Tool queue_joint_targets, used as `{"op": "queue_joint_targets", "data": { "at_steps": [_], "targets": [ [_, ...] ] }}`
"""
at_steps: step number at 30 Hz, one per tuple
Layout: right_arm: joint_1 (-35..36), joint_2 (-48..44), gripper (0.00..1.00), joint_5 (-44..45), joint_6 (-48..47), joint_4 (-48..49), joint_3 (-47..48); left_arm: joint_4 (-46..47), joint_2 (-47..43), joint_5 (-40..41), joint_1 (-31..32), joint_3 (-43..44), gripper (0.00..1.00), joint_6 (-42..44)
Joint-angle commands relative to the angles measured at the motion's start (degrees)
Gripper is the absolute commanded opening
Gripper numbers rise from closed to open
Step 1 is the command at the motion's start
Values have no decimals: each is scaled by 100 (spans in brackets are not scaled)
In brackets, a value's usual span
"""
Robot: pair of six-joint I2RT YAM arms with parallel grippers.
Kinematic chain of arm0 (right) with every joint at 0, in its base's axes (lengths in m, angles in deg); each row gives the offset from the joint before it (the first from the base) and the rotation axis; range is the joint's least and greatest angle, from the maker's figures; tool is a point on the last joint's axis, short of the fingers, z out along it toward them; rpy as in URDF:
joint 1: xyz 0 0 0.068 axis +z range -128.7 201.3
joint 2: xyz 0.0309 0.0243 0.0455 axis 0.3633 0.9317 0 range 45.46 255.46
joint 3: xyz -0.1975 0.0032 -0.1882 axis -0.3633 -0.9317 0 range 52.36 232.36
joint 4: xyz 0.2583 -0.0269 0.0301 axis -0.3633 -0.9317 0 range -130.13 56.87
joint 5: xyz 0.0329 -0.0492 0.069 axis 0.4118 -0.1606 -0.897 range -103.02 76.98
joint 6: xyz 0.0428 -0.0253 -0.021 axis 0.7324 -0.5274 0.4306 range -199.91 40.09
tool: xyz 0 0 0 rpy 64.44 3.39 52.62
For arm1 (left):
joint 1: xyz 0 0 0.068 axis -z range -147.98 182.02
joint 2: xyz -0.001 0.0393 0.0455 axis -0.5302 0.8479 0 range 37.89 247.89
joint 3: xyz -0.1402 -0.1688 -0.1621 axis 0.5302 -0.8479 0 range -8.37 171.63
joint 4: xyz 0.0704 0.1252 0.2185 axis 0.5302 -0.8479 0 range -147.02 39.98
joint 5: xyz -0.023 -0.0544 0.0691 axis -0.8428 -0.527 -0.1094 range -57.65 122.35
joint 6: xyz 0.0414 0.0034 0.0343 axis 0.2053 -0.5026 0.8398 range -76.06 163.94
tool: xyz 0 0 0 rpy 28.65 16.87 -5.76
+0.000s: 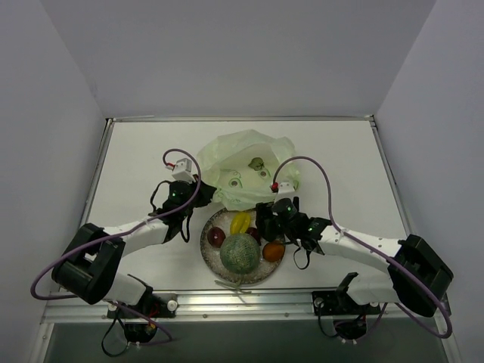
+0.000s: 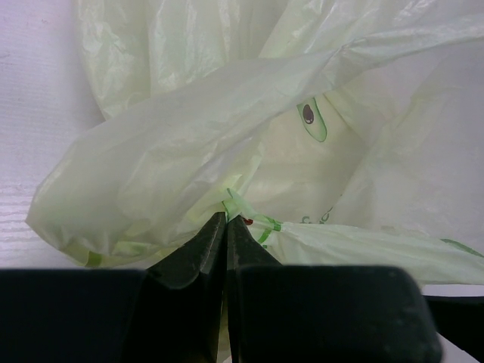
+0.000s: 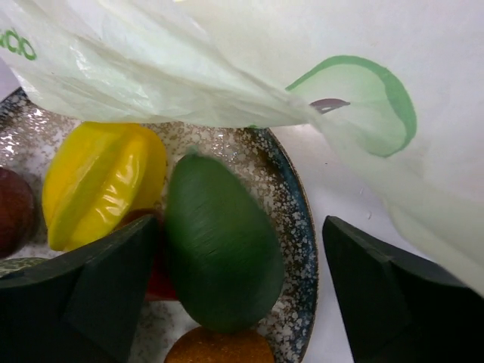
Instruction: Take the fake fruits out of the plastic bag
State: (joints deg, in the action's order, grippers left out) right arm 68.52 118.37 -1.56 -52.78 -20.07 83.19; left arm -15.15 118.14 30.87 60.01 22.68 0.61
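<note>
The pale green plastic bag [image 1: 249, 168] lies at the table's middle, behind the speckled plate [image 1: 213, 261]. On the plate lie the netted melon [image 1: 239, 253], an orange [image 1: 274, 251], a yellow piece [image 1: 240, 221] and a dark red piece [image 1: 217, 237]. My left gripper [image 1: 195, 193] is shut on the bag's knotted handle [image 2: 236, 204]. My right gripper [image 3: 240, 227] is open over the plate's far right. A dark green piece [image 3: 219, 242] lies on the plate between its fingers, touching neither. The yellow piece [image 3: 98, 189] and orange [image 3: 219, 349] lie beside it. The bag [image 3: 302, 76] hangs just above.
The plate's rim [image 3: 302, 227] stands close to my right finger [image 3: 393, 295]. White table surface [image 1: 136, 174] stretches left and right of the bag. Grey walls enclose the table on three sides. Purple cables loop over both arms.
</note>
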Motion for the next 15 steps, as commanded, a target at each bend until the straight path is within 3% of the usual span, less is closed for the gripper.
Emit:
{"op": "queue_joint_targets", "data": {
  "at_steps": [1, 5, 7, 10, 12, 13, 15],
  "targets": [
    [6, -337, 87, 14, 134, -207, 362, 116, -132, 16, -48, 77, 3, 132],
    [15, -847, 89, -30, 90, -619, 582, 107, -176, 33, -48, 77, 2, 141],
    [24, -1207, 83, 5, 64, -848, 766, 116, -185, 25, -39, 59, 2, 141],
    [24, -1682, 82, 241, 37, -1190, 1055, 116, -185, 59, -39, 68, 2, 184],
    [15, -1850, 87, 870, 46, -1523, 1267, 116, -202, 68, -30, 68, 2, 211],
    [-11, -1859, 96, 1110, 20, -1778, 1468, 134, -211, 77, -30, 51, 2, 228],
    [-177, -1728, 100, 1515, -50, -1947, 1636, 160, -211, 51, -30, 51, 2, 255]
  ]
}}
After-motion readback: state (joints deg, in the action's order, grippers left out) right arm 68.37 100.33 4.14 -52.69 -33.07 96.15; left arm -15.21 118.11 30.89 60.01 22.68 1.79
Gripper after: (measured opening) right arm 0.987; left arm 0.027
